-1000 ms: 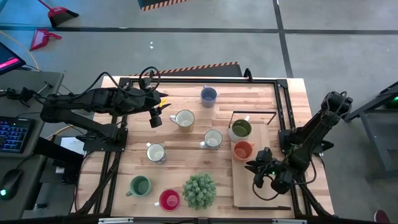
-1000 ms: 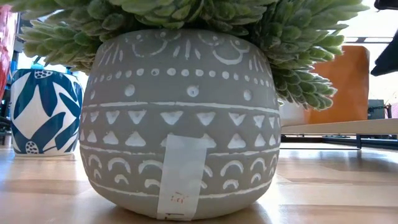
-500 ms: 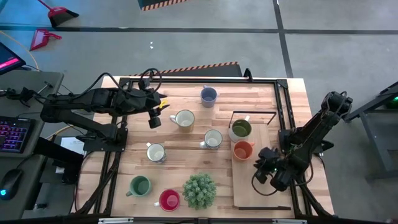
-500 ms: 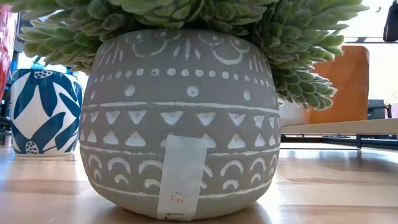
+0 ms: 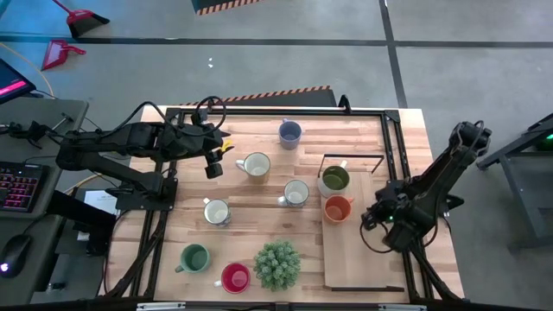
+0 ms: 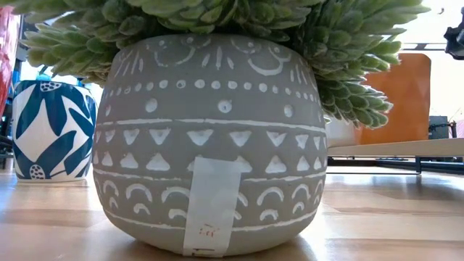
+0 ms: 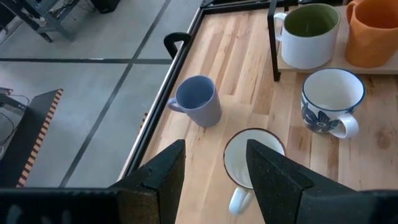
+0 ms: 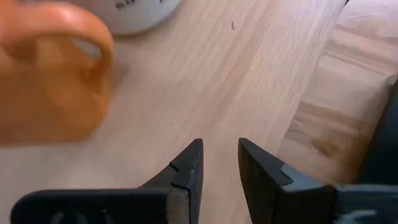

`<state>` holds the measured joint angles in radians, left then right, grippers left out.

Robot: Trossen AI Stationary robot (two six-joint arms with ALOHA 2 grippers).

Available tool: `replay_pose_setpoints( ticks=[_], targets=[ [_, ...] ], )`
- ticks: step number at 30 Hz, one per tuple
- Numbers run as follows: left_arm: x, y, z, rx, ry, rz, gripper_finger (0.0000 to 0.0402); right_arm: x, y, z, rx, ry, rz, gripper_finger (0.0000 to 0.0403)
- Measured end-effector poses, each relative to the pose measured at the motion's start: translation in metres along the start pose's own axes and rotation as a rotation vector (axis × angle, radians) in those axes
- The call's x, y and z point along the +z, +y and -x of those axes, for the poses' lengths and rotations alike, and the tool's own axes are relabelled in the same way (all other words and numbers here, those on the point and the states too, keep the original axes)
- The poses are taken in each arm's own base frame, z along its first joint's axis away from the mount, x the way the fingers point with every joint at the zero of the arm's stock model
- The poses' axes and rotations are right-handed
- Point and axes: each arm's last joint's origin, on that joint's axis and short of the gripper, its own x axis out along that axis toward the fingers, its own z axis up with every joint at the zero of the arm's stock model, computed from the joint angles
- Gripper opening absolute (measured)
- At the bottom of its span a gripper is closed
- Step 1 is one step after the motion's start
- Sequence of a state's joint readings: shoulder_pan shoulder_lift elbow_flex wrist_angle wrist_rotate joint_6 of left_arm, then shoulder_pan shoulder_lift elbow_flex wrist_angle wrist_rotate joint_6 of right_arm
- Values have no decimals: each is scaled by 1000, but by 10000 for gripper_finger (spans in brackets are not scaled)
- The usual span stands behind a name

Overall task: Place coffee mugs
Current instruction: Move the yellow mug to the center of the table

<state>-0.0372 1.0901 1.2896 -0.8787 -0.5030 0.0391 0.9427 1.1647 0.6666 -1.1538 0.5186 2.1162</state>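
High view: the left pincer [image 5: 212, 164], spread and empty, hovers beside a white mug [image 5: 256, 164] on the counter [image 5: 259, 130], while the olive mug [image 5: 335, 179] and orange mug [image 5: 338, 208] stand on the board [image 5: 354, 259]. Left wrist view: the white mug [image 7: 252, 163] lies ahead between the fingers [image 7: 165, 171]; a skewed descent could tip it. Right wrist view: the right pincer [image 8: 217, 163], slightly parted, holds nothing close to the orange mug [image 8: 53, 74], which a swing might knock.

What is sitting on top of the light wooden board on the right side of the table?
Two mugs stand on the wooden board: the olive green mug and the orange mug, near its far end. The right gripper hovers beside the orange mug, empty. What lies beneath the board is hidden.
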Motion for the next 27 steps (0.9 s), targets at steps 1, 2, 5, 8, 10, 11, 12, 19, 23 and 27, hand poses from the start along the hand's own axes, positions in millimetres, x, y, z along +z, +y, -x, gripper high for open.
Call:
replay_pose_setpoints(
  ticks=[1,2,5,8,10,11,12,19,23,27],
  targets=[
    [0,0,0,2,0,0,161,2,-1,1,13,-14,-25,80],
    [0,0,0,6,1,-4,161,4,-1,2,29,-29,-48,80],
    [0,2,-1,14,3,-4,161,9,-3,6,80,-57,-101,80],
    [0,4,-2,25,8,2,161,17,-7,12,132,-75,-132,80],
    [-1,6,-3,32,11,7,161,24,-12,16,168,-111,-181,80],
    [-1,6,-3,34,12,8,161,29,-15,18,191,-134,-196,80],
    [-1,7,-3,37,14,6,161,32,-17,20,212,-154,-210,80],
    [-1,9,-4,45,18,11,161,54,-30,26,279,-184,-319,80],
    [-1,9,-4,43,20,9,161,63,-36,30,334,-218,-335,80],
    [-3,9,-4,42,37,3,161,74,-45,38,425,-284,-350,80]
  ],
)
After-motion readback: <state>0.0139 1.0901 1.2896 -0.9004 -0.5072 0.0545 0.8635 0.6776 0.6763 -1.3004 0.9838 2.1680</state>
